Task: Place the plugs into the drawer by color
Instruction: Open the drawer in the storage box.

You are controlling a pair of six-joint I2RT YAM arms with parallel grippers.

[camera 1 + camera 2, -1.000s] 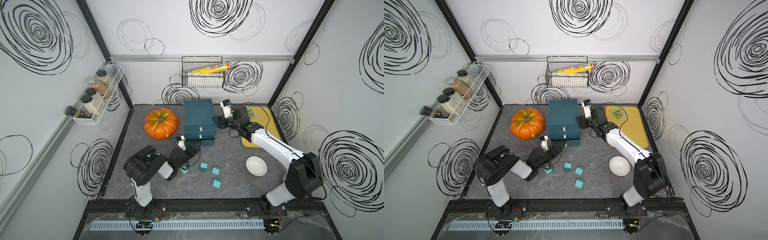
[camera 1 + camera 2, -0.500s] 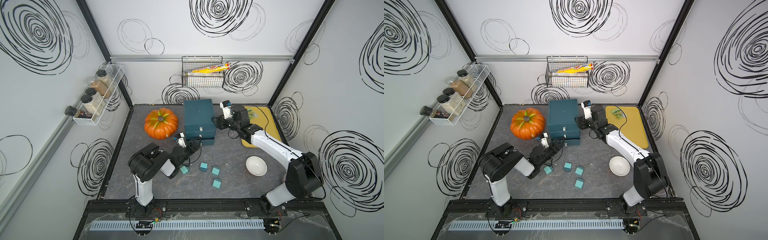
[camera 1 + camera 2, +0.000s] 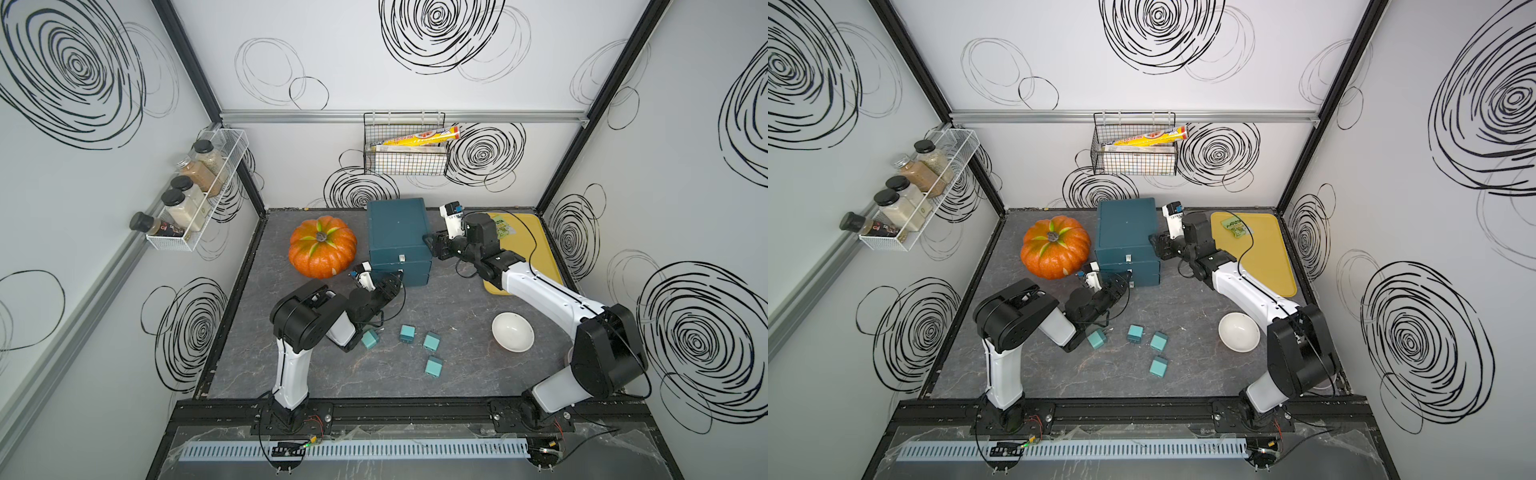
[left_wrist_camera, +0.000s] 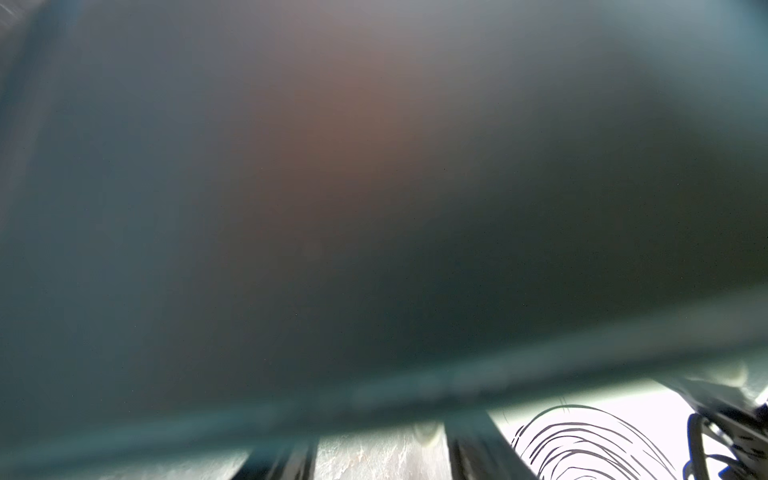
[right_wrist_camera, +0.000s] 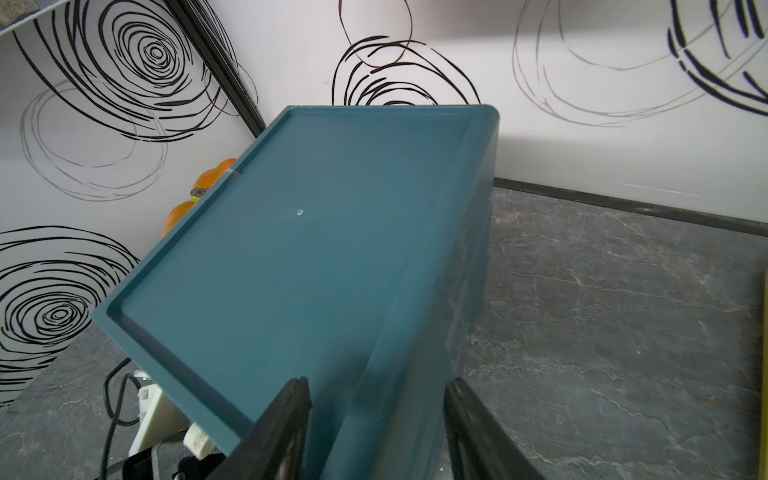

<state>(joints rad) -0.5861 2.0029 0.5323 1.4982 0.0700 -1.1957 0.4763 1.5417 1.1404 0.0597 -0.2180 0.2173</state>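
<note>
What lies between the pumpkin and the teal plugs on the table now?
The left tool and its wrist, pointed at the drawer chest front, lie between pumpkin and teal plugs; both top views show it.

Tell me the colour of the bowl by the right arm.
The bowl is white, clearest in a top view.

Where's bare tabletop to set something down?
Bare: the strip between the teal plugs and the front rail, and the patch bordered by drawer chest, white bowl and plugs. Crowded: the left gripper at the chest's front beside the pumpkin, the right gripper at its side.
</note>
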